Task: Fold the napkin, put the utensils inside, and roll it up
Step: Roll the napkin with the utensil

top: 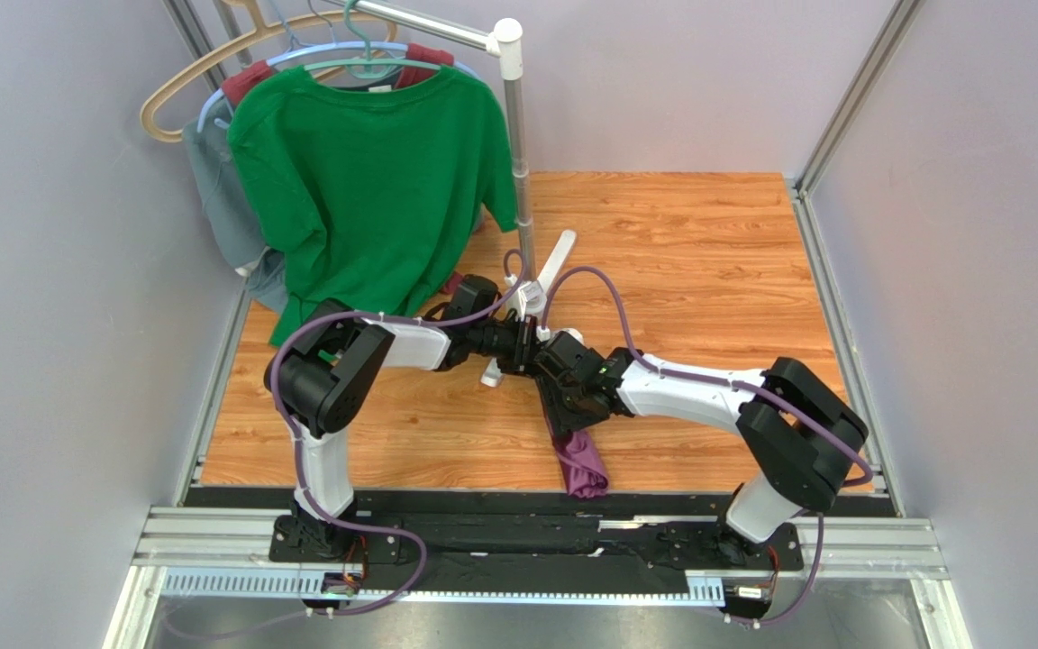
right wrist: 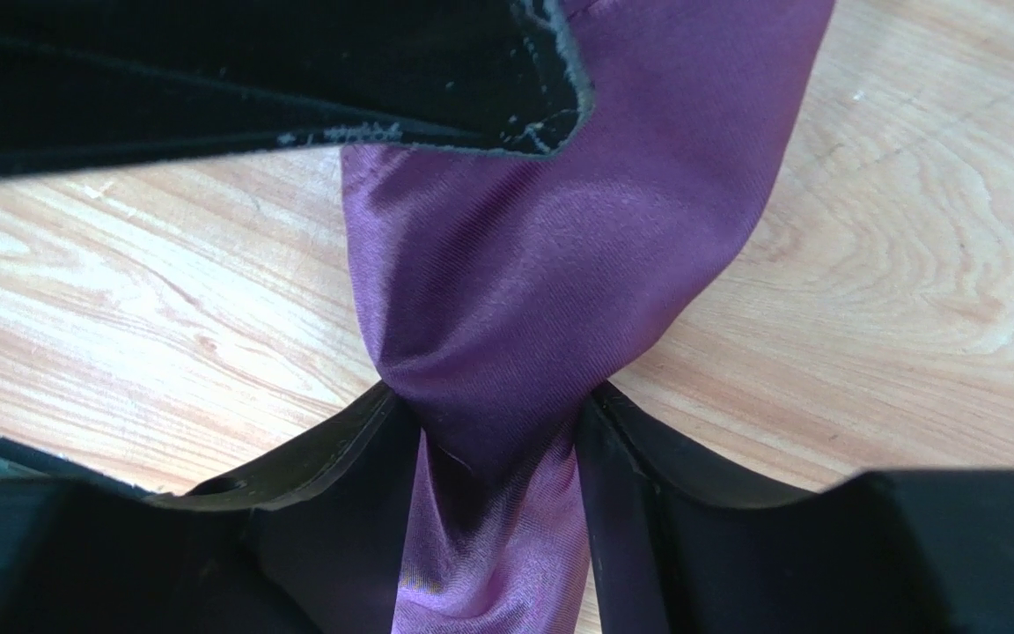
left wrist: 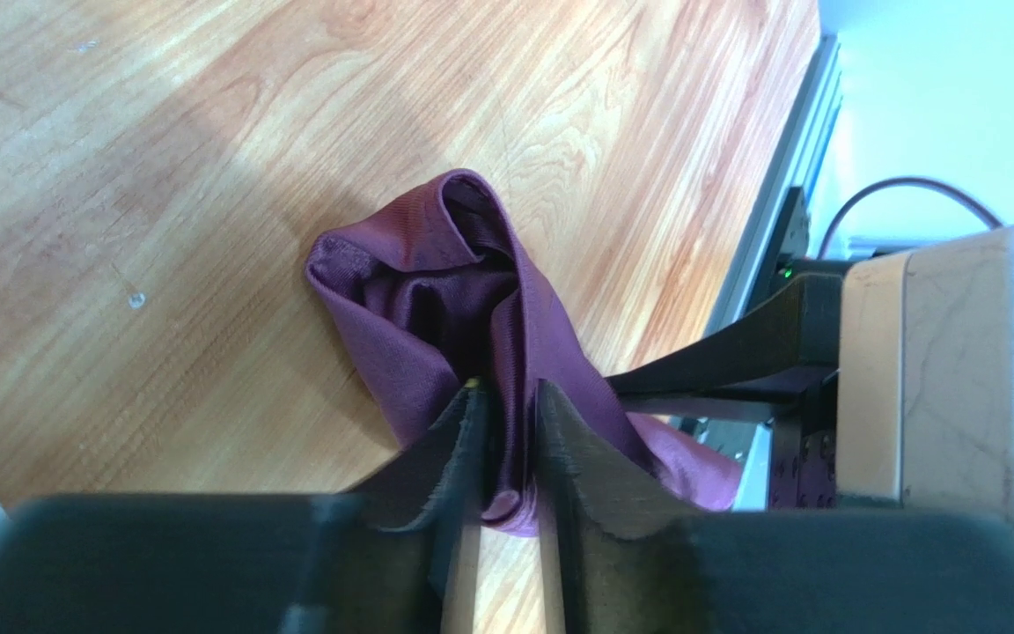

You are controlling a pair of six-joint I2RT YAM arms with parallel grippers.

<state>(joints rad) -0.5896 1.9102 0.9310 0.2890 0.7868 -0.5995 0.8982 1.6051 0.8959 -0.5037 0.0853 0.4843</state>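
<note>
Napkin (top: 584, 463) hangs bunched over the table (top: 701, 257) centre, tail resting toward the near edge. Right gripper (right wrist: 497, 399) is closing around its gathered neck (presumably to lift and spread it). Left gripper (left wrist: 510, 410) straddles a fold, grip indeterminate.

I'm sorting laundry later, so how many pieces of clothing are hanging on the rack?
3. A green T-shirt in front, a maroon garment peeking out behind its collar, and a grey-blue garment at the left edge. Others may be hidden behind the shirt.

both arms bent inward, wrists nearly touching; left claw (left wrist: 506, 396) pinches the dark purple cloth napkin (right wrist: 539, 238), right claw is closing around it.
</note>
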